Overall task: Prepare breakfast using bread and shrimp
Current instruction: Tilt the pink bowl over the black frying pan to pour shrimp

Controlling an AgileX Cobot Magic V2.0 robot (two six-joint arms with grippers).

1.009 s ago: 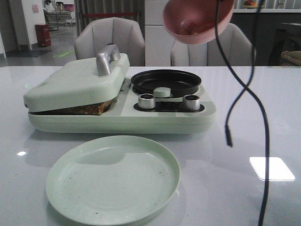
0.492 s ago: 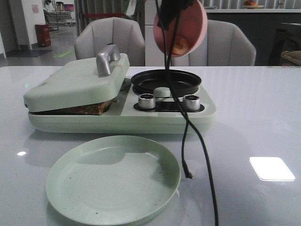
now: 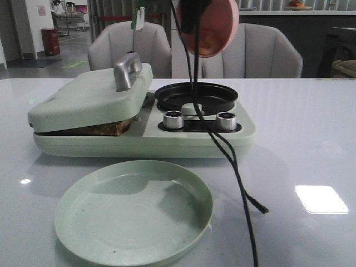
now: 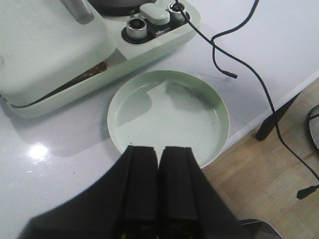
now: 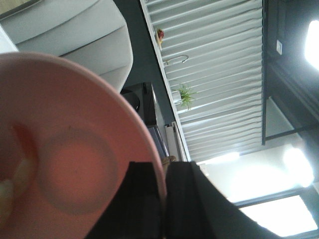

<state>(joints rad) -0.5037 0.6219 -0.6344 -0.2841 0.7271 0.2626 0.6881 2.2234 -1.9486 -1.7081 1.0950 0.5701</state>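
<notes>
Brown crust of the bread shows under the lowered lid of the pale green sandwich maker; the same edge of the bread shows in the left wrist view. High above the black round pan, my right gripper is shut on the rim of a salmon-pink bowl, tipped steeply on its side. The shrimp lies low inside the bowl; the shrimp and the gripper also show in the right wrist view. My left gripper is shut and empty over the near rim of the green plate.
The empty green plate sits in front of the appliance. Two metal knobs face forward. A black cable hangs from the right arm across the pan and to the right of the plate. Chairs stand behind the table; the table edge is near the plate.
The pink bowl has moved left from the upper right to above the black pan and tipped more steeply. The hanging cable swung left with it. The left gripper's earlier state is not shown.
</notes>
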